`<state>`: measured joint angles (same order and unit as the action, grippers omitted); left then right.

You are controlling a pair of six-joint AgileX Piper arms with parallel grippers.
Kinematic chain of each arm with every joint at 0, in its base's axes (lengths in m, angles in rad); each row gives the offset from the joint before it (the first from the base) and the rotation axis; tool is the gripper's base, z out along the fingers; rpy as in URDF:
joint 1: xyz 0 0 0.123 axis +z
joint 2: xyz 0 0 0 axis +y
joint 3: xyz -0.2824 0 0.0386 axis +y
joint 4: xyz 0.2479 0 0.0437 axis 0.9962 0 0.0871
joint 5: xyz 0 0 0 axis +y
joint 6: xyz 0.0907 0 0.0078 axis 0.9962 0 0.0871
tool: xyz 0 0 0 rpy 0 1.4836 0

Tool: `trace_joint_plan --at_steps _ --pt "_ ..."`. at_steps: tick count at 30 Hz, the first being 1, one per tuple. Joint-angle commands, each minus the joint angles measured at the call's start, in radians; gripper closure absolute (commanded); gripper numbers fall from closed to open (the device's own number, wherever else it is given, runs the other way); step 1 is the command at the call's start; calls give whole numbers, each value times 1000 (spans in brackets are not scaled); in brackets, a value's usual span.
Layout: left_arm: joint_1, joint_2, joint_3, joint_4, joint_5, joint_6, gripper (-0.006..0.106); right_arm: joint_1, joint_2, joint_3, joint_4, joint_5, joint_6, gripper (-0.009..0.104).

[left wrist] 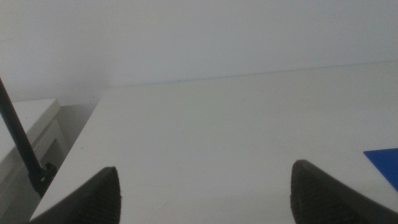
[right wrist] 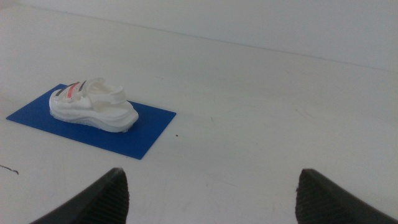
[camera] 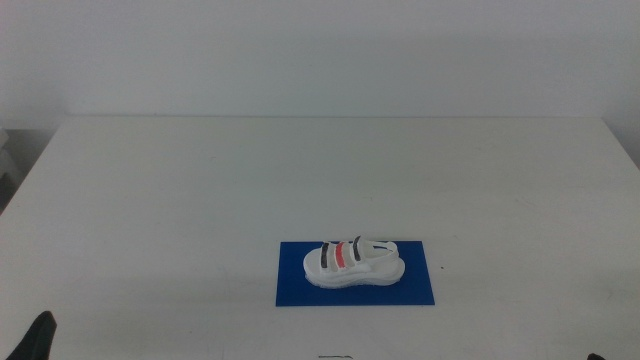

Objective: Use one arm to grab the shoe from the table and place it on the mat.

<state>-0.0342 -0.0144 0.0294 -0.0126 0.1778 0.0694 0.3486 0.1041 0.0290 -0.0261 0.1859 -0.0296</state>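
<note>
The white sandal (camera: 354, 262) with two dark straps and one red strap lies on the dark blue mat (camera: 420, 288) at the front middle of the white table (camera: 300, 180). It also shows in the right wrist view, the shoe (right wrist: 93, 109) resting on the mat (right wrist: 149, 127). My right gripper (right wrist: 211, 193) is open and empty, well back from the shoe; only its dark tip shows at the bottom right edge of the middle view. My left gripper (left wrist: 205, 193) is open and empty over bare table near the left edge; a dark tip (camera: 40, 335) shows at the front left corner. A mat corner (left wrist: 385, 163) shows in the left wrist view.
A white cabinet (left wrist: 28, 134) stands beyond the table's left edge, with a black cable (left wrist: 18, 137) in front of it. A white wall rises behind the table's far edge (camera: 330, 117).
</note>
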Motion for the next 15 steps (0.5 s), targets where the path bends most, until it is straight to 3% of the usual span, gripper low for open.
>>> trace_joint_plan --at_steps 1,15 --pt "-4 -17 -3 -6 -82 -12 7 -13 12 -18 -6 -68 -1 9" --pt "-4 -17 -3 -6 -82 -12 7 -167 12 -18 -9 -68 -1 9"
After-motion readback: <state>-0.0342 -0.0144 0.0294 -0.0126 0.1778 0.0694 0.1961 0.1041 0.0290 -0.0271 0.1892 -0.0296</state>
